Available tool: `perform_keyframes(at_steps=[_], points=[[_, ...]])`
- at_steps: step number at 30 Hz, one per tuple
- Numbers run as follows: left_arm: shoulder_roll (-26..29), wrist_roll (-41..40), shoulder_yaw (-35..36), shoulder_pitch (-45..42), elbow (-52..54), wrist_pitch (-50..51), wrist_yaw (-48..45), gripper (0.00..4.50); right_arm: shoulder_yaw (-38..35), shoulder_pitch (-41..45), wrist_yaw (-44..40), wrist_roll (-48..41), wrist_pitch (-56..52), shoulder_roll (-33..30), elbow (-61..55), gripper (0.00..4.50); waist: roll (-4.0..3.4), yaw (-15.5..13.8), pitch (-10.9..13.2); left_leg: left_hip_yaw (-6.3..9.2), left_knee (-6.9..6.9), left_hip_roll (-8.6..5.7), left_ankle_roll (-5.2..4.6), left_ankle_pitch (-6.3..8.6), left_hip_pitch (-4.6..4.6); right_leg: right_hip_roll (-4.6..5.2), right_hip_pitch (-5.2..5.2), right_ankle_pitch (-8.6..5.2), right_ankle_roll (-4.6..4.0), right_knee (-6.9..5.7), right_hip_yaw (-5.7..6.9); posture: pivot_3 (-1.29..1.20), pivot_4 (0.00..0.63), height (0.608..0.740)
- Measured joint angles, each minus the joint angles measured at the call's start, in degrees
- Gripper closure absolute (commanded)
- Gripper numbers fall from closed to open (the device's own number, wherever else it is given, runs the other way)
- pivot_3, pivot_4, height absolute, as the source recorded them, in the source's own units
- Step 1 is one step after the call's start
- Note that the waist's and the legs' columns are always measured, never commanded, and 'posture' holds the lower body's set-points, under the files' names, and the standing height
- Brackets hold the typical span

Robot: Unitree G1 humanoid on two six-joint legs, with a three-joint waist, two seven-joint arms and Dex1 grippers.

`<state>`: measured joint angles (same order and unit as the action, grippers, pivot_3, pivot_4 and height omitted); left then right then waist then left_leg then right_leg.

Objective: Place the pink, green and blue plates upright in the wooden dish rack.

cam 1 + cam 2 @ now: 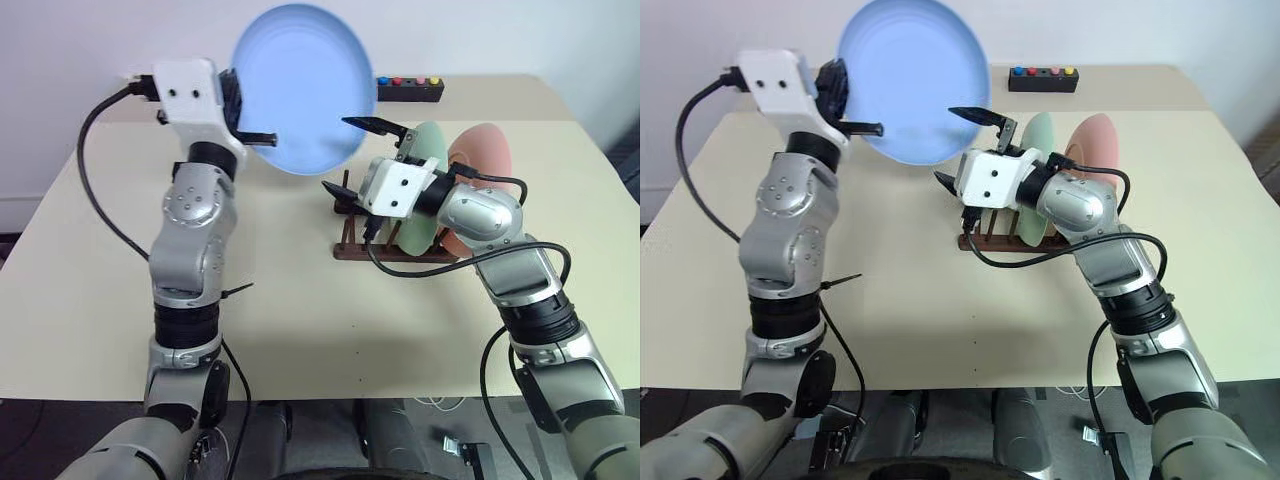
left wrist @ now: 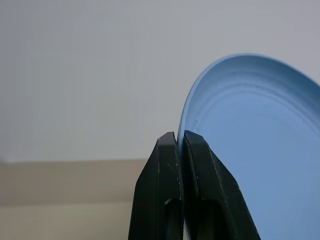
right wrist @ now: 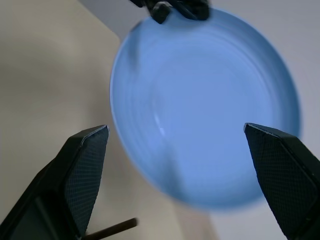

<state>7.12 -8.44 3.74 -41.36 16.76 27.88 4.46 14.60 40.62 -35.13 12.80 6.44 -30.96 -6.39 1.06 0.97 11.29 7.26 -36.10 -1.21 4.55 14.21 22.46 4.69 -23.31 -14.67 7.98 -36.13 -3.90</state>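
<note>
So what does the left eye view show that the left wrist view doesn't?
Left eye view: the mint green plate and salmon pink plate standing in the dark wooden dish rack, the open right gripper, the black box with coloured buttons.

Left wrist view: the left gripper's black fingers pinching the rim edge-on.

Both: the round light blue plate, held by the left gripper.
</note>
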Motion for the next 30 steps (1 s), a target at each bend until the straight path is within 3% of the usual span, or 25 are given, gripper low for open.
perform_keyframes(at_steps=[6,10,15,29,30], points=[[-1.94,0.2,-1.28,-0.01,2.03,0.54,-0.29,4.48,1.94,0.0,0.35,4.54,3.66,0.0,3.4,0.07,0.0,0.08,0.0,0.0,-0.02,0.0,0.01,-0.01,0.0,-0.01,0.0,0.0,0.0,-0.01,0.0,0.0,0.15,0.74],[-2.11,0.3,-1.23,-0.01,2.49,1.27,-0.48,4.5,2.07,0.0,0.37,6.53,5.02,0.03,4.14,1.81,0.0,0.02,0.0,0.0,-0.02,0.0,0.01,-0.01,0.0,-0.01,0.0,0.0,0.0,-0.01,0.0,0.0,0.15,0.74],[-2.15,0.18,-1.14,-0.01,3.21,2.11,-0.69,4.5,2.17,0.0,0.76,9.08,6.02,0.04,4.54,4.44,0.0,0.04,0.0,0.0,-0.02,0.0,0.01,-0.01,0.0,-0.01,0.01,0.0,0.0,-0.01,0.0,0.0,0.15,0.74],[-3.94,-3.14,1.64,-0.01,3.69,4.35,-0.84,4.5,2.59,-0.08,2.74,13.11,8.41,0.2,5.77,4.44,0.0,0.04,0.0,0.0,-0.03,0.0,0.02,-0.01,0.0,0.0,0.02,0.0,0.0,-0.01,0.0,0.0,0.15,0.74],[-3.96,-3.54,1.79,-0.01,3.69,4.37,-0.83,4.19,2.59,-0.08,2.86,13.32,8.63,0.21,5.85,4.49,0.0,0.03,0.0,0.0,-0.03,0.0,0.02,-0.01,0.0,-0.01,0.02,0.0,0.0,-0.01,0.0,0.0,0.15,0.74]])
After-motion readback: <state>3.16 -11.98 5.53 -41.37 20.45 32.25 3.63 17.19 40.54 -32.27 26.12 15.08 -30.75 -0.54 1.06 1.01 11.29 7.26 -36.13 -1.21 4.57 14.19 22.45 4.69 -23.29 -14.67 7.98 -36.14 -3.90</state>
